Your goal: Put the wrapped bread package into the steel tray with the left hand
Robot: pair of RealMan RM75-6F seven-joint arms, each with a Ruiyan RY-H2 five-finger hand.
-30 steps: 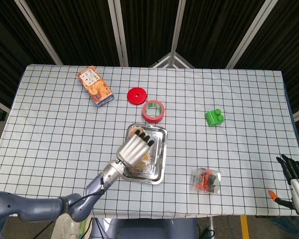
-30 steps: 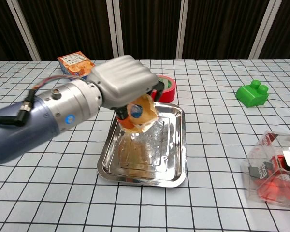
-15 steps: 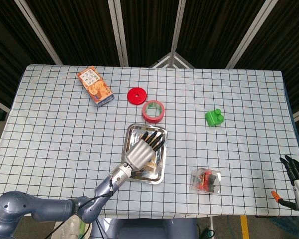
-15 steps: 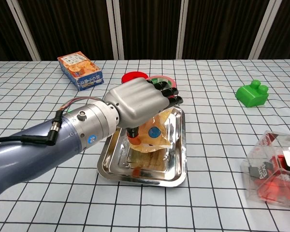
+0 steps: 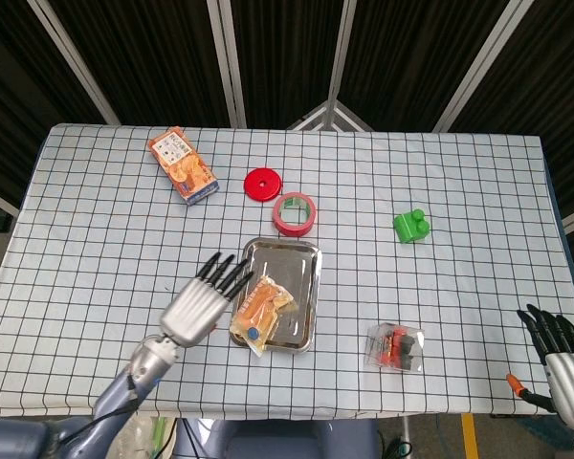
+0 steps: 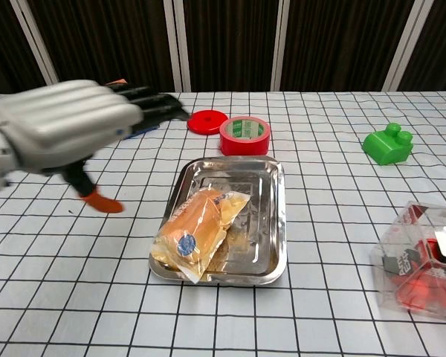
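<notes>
The wrapped bread package (image 5: 261, 314) (image 6: 198, 232) lies in the steel tray (image 5: 301, 263) (image 6: 266, 186), at its near left corner, its near end hanging over the rim. My left hand (image 5: 204, 301) (image 6: 67, 123) hovers just left of the tray with its fingers spread and nothing in it, apart from the package. My right hand (image 5: 560, 355) shows only in the head view, off the table's near right corner, fingers apart and empty.
Red tape roll (image 5: 295, 213) (image 6: 245, 134) and a red disc (image 5: 263, 184) (image 6: 207, 120) lie beyond the tray. An orange box (image 5: 183, 165) sits far left, a green block (image 5: 411, 227) (image 6: 387, 143) at right, a clear plastic box (image 5: 395, 345) (image 6: 424, 257) near right.
My left hand let go of the bread package, which now lies in the tray. The hand has drawn back to the left and opened its fingers.
</notes>
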